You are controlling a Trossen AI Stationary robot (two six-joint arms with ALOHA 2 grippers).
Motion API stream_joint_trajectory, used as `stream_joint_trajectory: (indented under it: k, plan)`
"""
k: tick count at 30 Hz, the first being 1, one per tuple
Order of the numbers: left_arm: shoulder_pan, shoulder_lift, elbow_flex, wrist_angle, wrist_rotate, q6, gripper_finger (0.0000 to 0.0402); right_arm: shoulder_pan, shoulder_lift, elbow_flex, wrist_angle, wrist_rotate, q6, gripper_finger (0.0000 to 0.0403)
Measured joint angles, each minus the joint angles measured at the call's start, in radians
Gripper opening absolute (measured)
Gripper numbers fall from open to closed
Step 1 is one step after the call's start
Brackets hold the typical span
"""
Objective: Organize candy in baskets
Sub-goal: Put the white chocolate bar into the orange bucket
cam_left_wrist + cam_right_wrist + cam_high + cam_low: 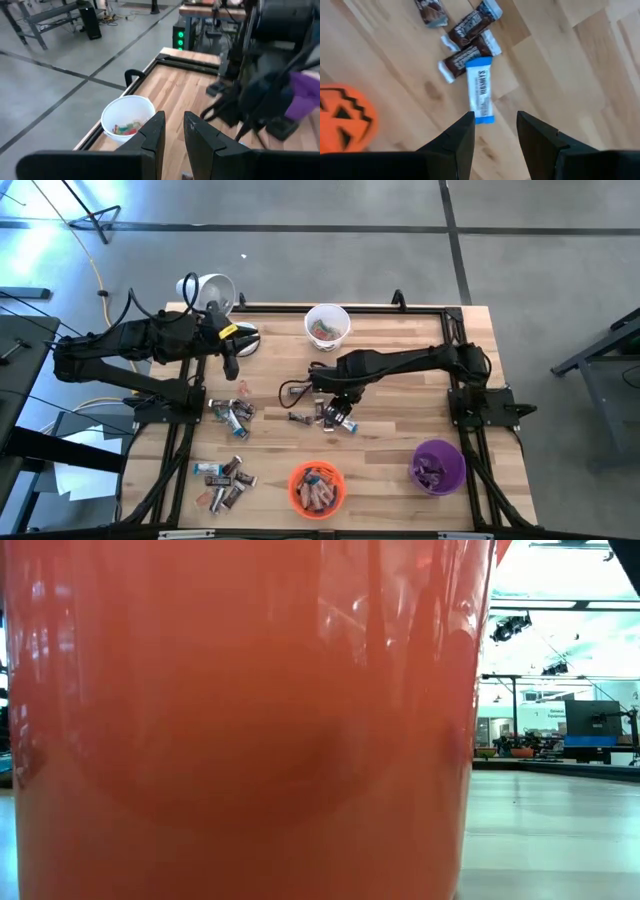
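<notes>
My right gripper points down, open, above a small cluster of candy at the table's middle. In its wrist view a blue-and-white bar lies flat on the wood just ahead of the gripper, beside two dark brown bars. My left gripper hovers over the table's left part with a narrow gap and nothing in it. The white basket stands at the far edge, the orange basket at the near edge, the purple basket near right. All three hold candy.
More candy lies in loose heaps left of centre and near left. A white bucket lies on its side at the far left corner. The orange basket fills the low view. Bare wood lies between the right arm and the purple basket.
</notes>
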Motion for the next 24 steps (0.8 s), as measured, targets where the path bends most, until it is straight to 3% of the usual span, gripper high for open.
stream_joint_trajectory:
  k: [9,24]
  plan:
    - [0.0,0.0,0.0,0.04,-0.002,-0.023,0.0055,-0.045,0.009,0.0,0.006,-0.004,-0.133,0.0139]
    - [0.0,0.0,0.0,0.039,-0.011,-0.072,0.0055,-0.022,0.031,-0.001,-0.042,-0.022,-0.13,0.0139]
